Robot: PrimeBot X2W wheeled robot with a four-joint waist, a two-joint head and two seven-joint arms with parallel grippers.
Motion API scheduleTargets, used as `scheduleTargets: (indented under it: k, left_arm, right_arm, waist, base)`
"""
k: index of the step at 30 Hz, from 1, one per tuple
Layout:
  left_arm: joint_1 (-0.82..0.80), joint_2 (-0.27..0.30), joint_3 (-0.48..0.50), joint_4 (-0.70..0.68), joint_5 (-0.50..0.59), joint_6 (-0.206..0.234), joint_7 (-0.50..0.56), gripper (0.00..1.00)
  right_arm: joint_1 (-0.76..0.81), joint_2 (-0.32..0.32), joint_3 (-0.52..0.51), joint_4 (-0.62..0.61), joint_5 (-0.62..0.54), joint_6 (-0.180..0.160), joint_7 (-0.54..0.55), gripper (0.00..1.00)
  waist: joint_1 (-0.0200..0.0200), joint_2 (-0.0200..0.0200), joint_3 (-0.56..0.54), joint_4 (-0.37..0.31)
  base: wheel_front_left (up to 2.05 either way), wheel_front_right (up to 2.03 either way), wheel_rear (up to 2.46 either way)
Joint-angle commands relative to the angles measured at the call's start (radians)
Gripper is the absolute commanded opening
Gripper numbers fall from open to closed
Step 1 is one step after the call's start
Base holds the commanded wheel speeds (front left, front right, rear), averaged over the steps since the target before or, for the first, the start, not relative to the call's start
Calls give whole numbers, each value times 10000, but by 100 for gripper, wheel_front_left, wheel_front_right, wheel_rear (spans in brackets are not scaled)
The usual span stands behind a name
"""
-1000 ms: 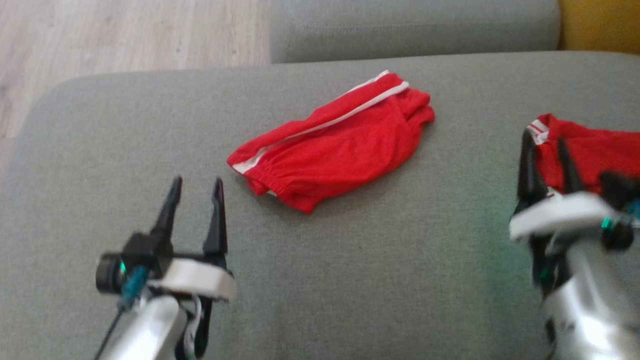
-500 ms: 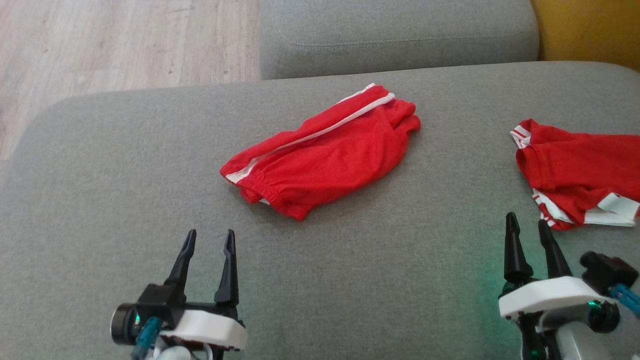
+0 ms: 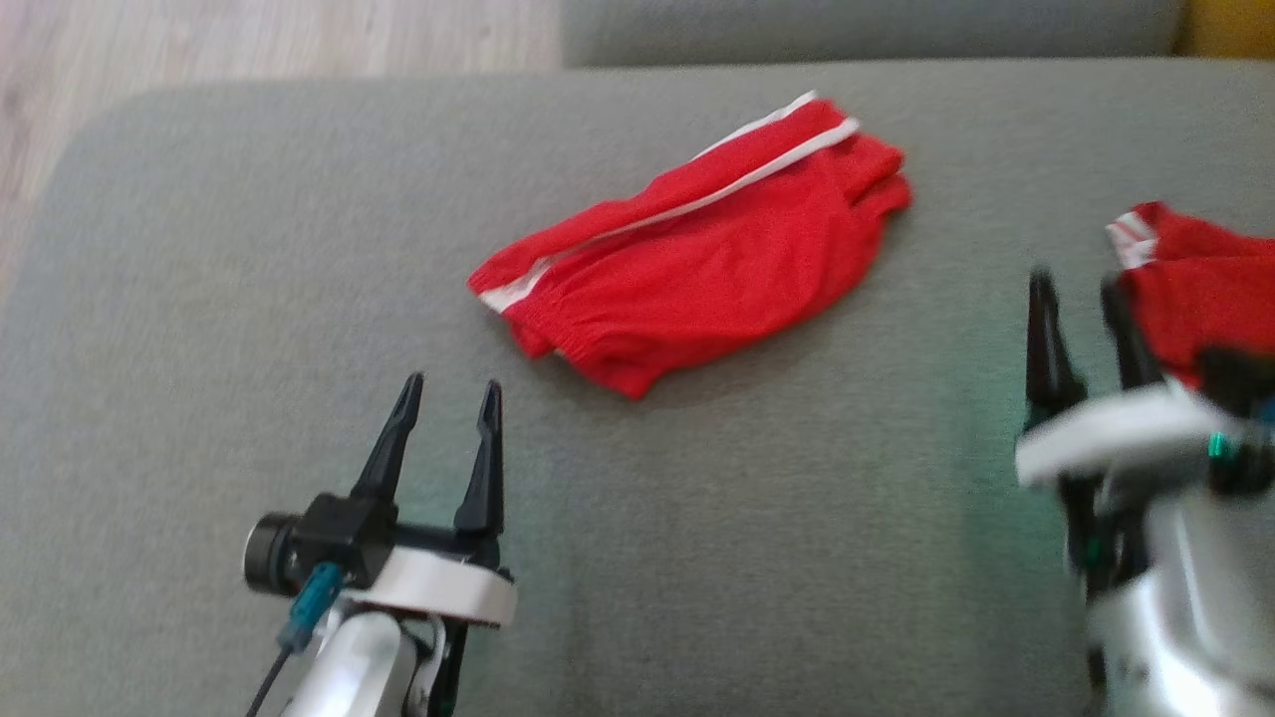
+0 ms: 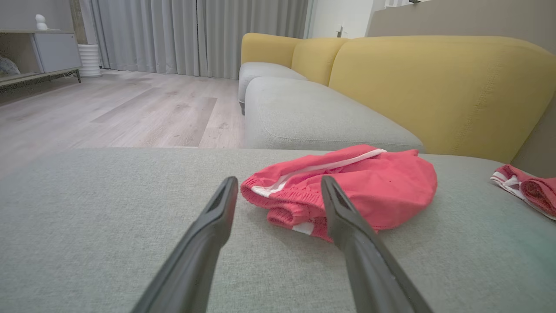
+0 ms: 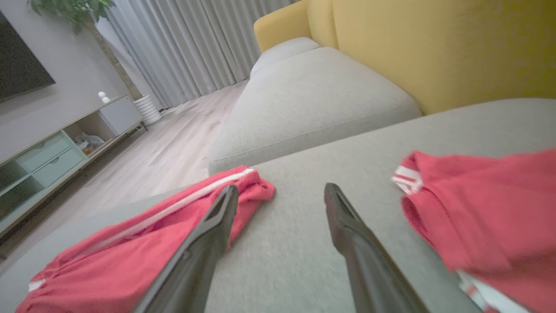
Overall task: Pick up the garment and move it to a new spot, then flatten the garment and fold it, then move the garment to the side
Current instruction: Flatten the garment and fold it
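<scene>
state: left pincer (image 3: 452, 383) spread, empty, near shorts (image 3: 697, 249); right pincer (image 3: 1076, 284) spread, empty, just beside second garment (image 3: 1195, 299) | place: shorts lie mid sofa (image 3: 249, 299), look folded | risk: pincer may catch one layer only, so fold opens; two red cloths, wrong one possible

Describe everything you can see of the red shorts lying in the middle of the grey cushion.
The red shorts look like thin, mesh-like fabric, with white stripes along one side and a gathered elastic waistband at the near-left end. They lie doubled over and rumpled, slanting from near left to far right in the head view. They rest on the grey cushion; nothing else touches them.
</scene>
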Motion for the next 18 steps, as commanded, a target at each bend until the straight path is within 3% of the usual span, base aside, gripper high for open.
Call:
scheduleTargets:
  k: [1,9,18]
  left_arm:
    - [-559,-37,445,-182,138,-105,-51,100]
    - [-1168,-384,472,16,421,-492,-51,100]
    - [-1567,-611,263,112,570,-705,-51,100]
  right_arm:
    - [-1097,-27,130,-332,-202,-9,428,100]
    - [-4197,-256,-756,1664,-498,-9,2416,100]
    - [-6045,-930,-1332,4190,-1218,-9,3148,100]
  waist:
    - [-1,0,616,506]
    - [-1,0,1639,1458]
    - [-1,0,2174,2212]
  base:
    - [0,0,0]
    - [0,0,0]
    - [0,0,0]
